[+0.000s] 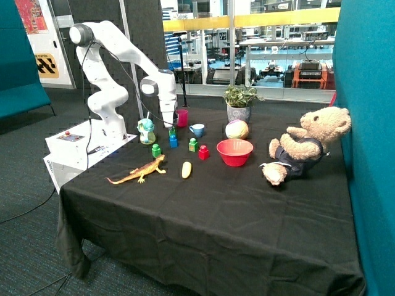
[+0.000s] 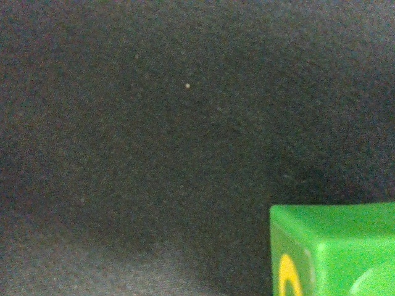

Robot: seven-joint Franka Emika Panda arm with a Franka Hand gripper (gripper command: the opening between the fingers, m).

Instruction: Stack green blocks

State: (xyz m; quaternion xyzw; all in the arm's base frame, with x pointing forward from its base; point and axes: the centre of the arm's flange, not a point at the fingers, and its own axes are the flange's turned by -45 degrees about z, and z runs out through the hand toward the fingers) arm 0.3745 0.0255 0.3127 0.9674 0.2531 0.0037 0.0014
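Note:
One green block (image 1: 156, 150) stands alone on the black cloth near the toy lizard. A second green block (image 1: 193, 145), with a yellowish base, stands beside the red block (image 1: 203, 152). A third green block (image 1: 172, 132) is right behind the blue block (image 1: 173, 142), under my gripper (image 1: 170, 126). I cannot tell whether it rests on the cloth or hangs from the gripper. The wrist view shows only black cloth and the corner of a green block (image 2: 333, 250) with a yellow mark.
Around the blocks are a pink cup (image 1: 182, 117), a blue cup (image 1: 197, 129), a teal bottle (image 1: 146, 131), a ball (image 1: 237, 129), a potted plant (image 1: 238, 105), a red bowl (image 1: 234, 152), a teddy bear (image 1: 302, 148), an orange lizard (image 1: 139, 172) and a yellow piece (image 1: 186, 169).

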